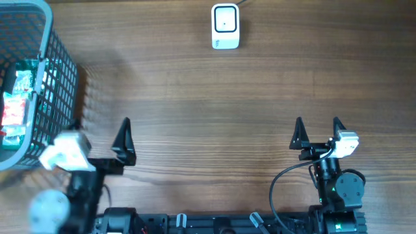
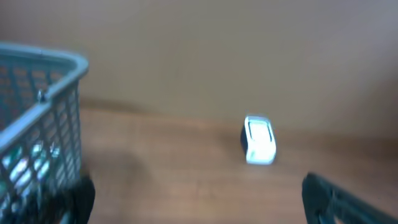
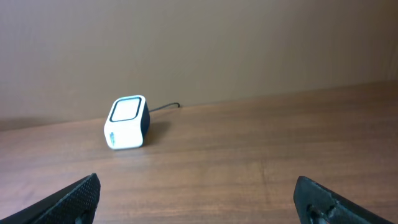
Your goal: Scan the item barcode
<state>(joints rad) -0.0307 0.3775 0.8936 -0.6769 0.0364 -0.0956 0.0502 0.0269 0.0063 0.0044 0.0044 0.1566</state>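
The white barcode scanner point(image 1: 225, 26) stands at the far middle of the wooden table, also seen in the left wrist view point(image 2: 259, 140) and the right wrist view point(image 3: 127, 122). The items, a green-and-white packet point(image 1: 23, 81) and a red packet point(image 1: 13, 116), lie inside the grey mesh basket point(image 1: 62, 71) at the left; no barcode shows. My left gripper point(image 1: 101, 127) is open and empty right beside the basket point(image 2: 43, 118). My right gripper point(image 1: 318, 123) is open and empty at the near right, with bare table between its fingers point(image 3: 74, 199).
The scanner's cable point(image 3: 165, 107) runs off toward the back. The basket wall stands close to my left gripper's outer finger point(image 2: 78, 199). Bare wooden tabletop point(image 1: 214, 117) stretches between the two grippers and the scanner.
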